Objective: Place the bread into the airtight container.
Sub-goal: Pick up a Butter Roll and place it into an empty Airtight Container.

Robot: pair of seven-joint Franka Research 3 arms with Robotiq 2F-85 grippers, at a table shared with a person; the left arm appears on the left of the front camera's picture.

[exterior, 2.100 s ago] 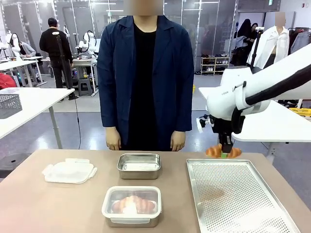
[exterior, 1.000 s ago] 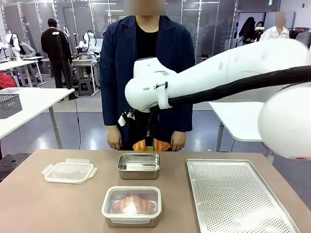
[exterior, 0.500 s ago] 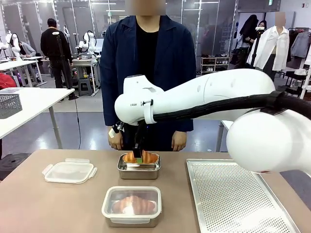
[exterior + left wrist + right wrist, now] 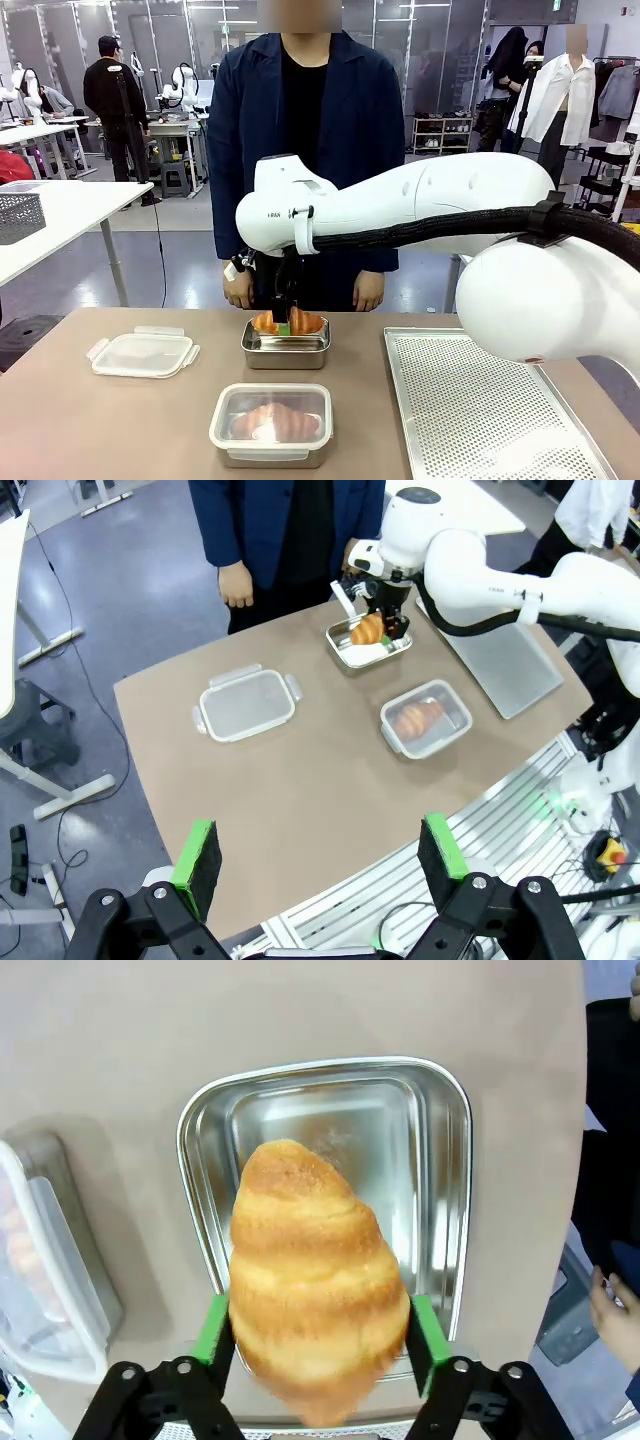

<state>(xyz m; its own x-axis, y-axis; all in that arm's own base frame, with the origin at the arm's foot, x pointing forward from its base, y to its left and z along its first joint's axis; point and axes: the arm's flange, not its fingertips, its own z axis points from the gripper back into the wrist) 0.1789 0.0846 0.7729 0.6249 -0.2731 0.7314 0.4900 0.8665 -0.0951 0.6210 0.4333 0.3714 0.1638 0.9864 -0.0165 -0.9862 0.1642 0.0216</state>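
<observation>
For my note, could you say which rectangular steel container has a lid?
The near steel container, clear-lidded over a golden croissant; the far steel container is open.

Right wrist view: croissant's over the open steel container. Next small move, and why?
Probably open the right gripper fully and let the croissant drop. It hangs between the green pads directly over the open steel container, low at its rim in the front view; whether the pads grip it is unclear.

- right arm (image 4: 420, 205) comes in from picture right and reaches across the middle — wrist turned down, right gripper (image 4: 285, 322) pointing at the table
- its pads (image 4: 213, 1328) flank the bread (image 4: 315, 1290) — gripping or clear, can't tell
- left gripper (image 4: 320, 865) high up, jaws wide apart
</observation>
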